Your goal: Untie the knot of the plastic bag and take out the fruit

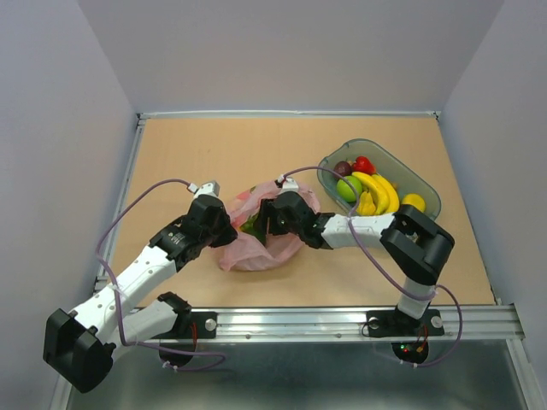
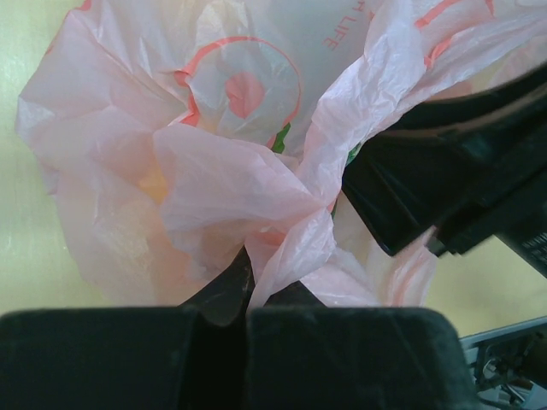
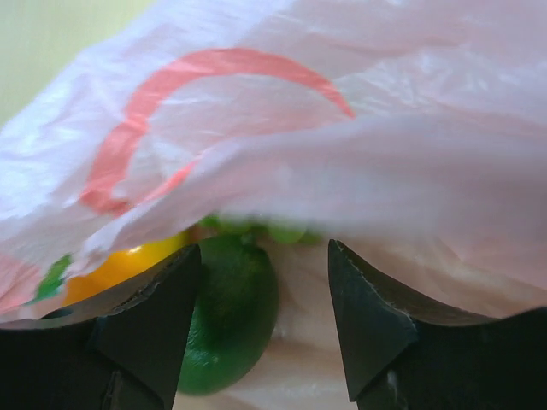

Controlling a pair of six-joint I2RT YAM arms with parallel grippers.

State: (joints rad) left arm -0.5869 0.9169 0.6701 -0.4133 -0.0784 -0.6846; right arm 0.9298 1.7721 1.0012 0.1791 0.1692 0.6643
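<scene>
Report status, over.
Left gripper jaws shut on bag. Right gripper jaws open, green fruit just ahead. Bag film overhangs the fruit.

Tan table (image 1: 214, 154) carries 2 items: pink plastic bag (image 1: 248, 252) at centre, grey tray (image 1: 395, 154) at right rear.

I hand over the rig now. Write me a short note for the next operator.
Left hand: shut on a fold of the plastic bag.
Right hand: open at the bag's mouth, a green fruit in front of it, not gripped.
Done: no knot in view; the mouth looks open.
Left to do: lift out the green fruit and the orange-yellow fruit beside it.
The grey tray stands right of the bag.
</scene>
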